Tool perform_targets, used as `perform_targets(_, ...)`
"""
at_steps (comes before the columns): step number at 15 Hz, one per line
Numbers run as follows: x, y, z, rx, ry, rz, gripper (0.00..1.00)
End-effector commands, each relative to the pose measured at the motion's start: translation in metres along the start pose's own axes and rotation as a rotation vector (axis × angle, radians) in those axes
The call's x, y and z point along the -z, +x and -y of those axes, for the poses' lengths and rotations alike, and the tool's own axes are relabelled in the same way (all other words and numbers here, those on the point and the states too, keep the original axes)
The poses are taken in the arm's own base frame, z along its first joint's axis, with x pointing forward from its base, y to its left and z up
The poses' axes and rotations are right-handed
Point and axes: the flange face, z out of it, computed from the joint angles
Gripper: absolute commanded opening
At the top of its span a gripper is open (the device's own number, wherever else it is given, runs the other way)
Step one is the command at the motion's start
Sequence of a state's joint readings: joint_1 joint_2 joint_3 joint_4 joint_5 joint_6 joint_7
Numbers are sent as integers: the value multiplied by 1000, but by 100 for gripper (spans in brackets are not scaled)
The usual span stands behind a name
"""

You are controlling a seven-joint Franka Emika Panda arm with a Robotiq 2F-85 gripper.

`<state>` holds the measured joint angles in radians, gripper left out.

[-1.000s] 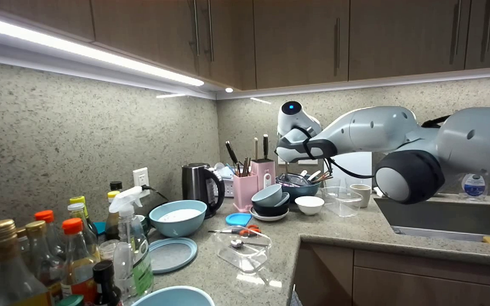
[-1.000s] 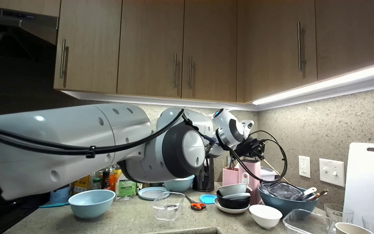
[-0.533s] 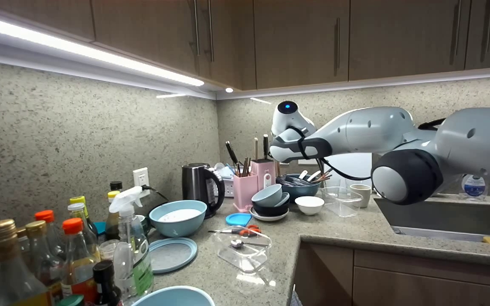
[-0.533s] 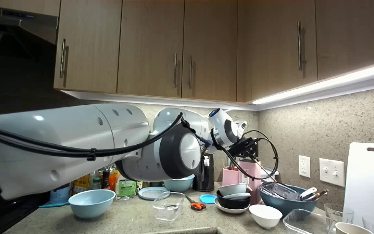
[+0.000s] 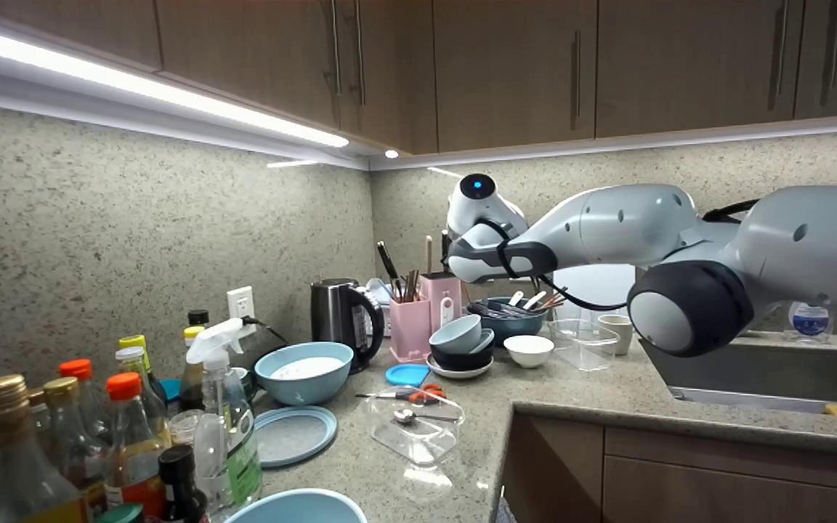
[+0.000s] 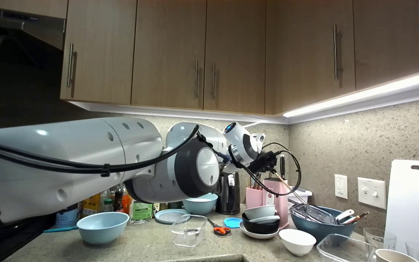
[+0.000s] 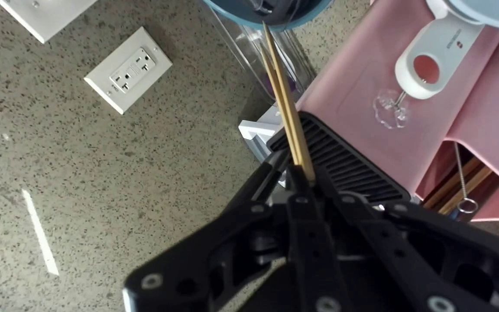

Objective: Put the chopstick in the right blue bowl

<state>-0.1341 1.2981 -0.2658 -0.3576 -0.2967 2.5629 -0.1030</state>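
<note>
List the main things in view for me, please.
chopsticks: two, tan, in gripper
kettle: one, black, near wall
deep bowls: two, light blue, flanking plate
plate: one, light blue, on counter
holders: two, pink, near kettle
stacked bowls: three, grey-blue and black, near holders
small bowl: one, white, on counter
large bowl: one, dark blue, near wall
scissors: one pair, orange-handled, on counter
bottles: several, mixed colours, along wall
tubs: at least two, clear, on counter
arm: one, white, over counter
gripper: one, black, on arm
</note>
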Motion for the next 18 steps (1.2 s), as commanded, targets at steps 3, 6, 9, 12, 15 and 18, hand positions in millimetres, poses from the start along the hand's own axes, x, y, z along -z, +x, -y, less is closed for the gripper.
perform_targets(3,15,24,60,166,-14,-50,2)
perform_targets(6,29,38,94,229,-6,-99,2)
perform_targets(9,38,47,116,294,-27,-104,2)
perform_targets(12,41,49,128,335,-52,-97,2)
perform_targets(15,44,52,133,367,-53,-101,2)
perform_targets(18,46,54,134,398,-54,-115,2)
